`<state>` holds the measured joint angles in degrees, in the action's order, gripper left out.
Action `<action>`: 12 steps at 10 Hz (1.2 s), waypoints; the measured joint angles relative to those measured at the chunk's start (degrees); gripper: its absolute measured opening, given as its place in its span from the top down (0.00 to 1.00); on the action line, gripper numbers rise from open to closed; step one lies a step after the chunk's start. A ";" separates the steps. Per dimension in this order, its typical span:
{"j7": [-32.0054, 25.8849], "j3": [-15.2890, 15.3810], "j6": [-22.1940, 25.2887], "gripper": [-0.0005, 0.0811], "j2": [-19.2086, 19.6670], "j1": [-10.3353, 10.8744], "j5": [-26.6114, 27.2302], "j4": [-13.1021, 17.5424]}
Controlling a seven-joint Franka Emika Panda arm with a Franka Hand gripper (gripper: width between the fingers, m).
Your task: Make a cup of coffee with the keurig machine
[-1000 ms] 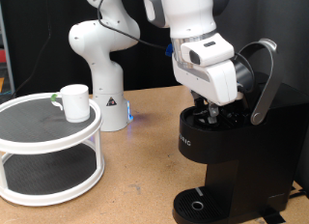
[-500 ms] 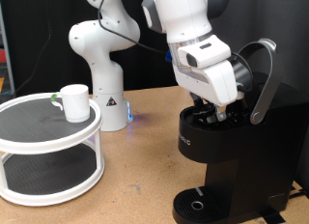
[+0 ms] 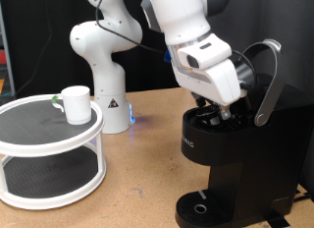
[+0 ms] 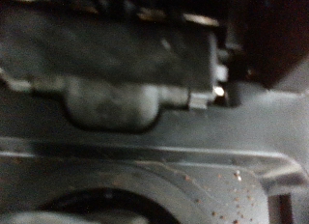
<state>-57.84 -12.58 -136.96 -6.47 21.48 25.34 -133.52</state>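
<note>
Nearest you, the keurig machine (image 3: 234,159) stands at the exterior view's right with its lid raised and the silver-grey handle (image 3: 267,83) tilted up. Your gripper (image 3: 220,112) hangs just over the open chamber; its fingers are parted, but you cannot tell exactly how far or whether they hold anything. The wrist view gives you only blurred dark machine surface (image 4: 145,79). Farther left, the cup (image 3: 76,103) sits on the white round two-tier stand (image 3: 49,154).
</note>
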 joint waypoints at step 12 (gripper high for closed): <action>2.70 -1.61 8.89 0.00 -5.33 -0.39 -6.65 -1.93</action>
<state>-55.14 -14.19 -128.07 -11.80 21.09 18.69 -135.45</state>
